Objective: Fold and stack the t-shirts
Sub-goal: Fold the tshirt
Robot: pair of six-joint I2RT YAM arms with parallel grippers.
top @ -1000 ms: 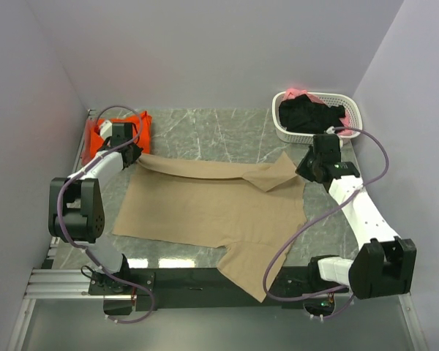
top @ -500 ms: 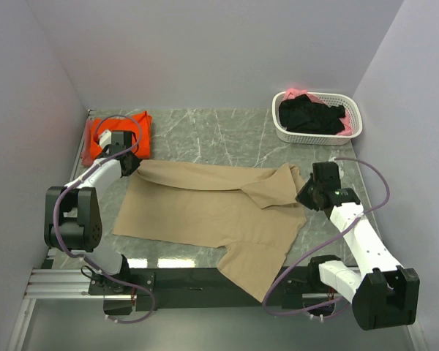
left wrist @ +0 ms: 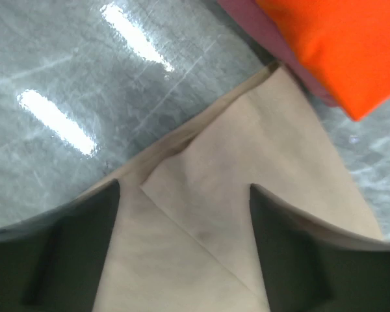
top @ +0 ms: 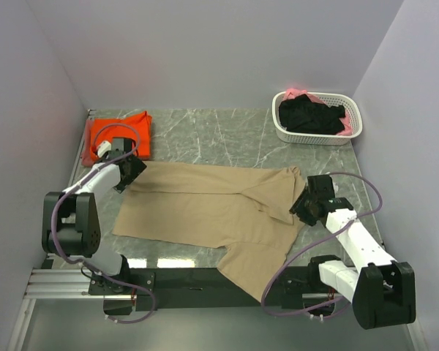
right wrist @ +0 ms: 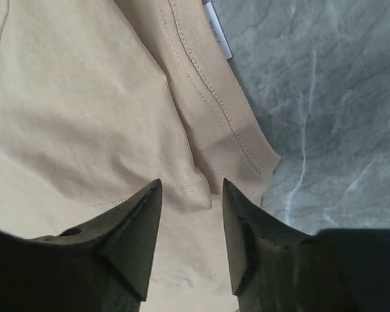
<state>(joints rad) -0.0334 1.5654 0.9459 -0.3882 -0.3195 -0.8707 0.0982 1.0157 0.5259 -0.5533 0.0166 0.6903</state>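
Observation:
The tan t-shirt [top: 205, 208] lies on the marble table, its far part folded over toward the front. My left gripper [top: 132, 172] hovers over the shirt's far left corner, open, with a folded corner of tan cloth [left wrist: 247, 162] lying loose between the fingers [left wrist: 184, 188]. My right gripper [top: 301, 205] is at the shirt's right edge, also open [right wrist: 192, 183], above a stitched hem [right wrist: 201, 78] that it does not hold. An orange t-shirt [top: 121, 131] lies folded at the far left, and its edge [left wrist: 338, 45] shows in the left wrist view.
A white slotted basket [top: 279, 130] stands at the far right with a black shirt [top: 311, 115] and pink cloth [top: 296, 93] in it. One tan sleeve [top: 249, 270] hangs over the front edge onto the black base rail. Walls close in on both sides.
Both grippers carried the shirt's far edge toward the front, laid it down on the shirt and opened, letting the cloth go.

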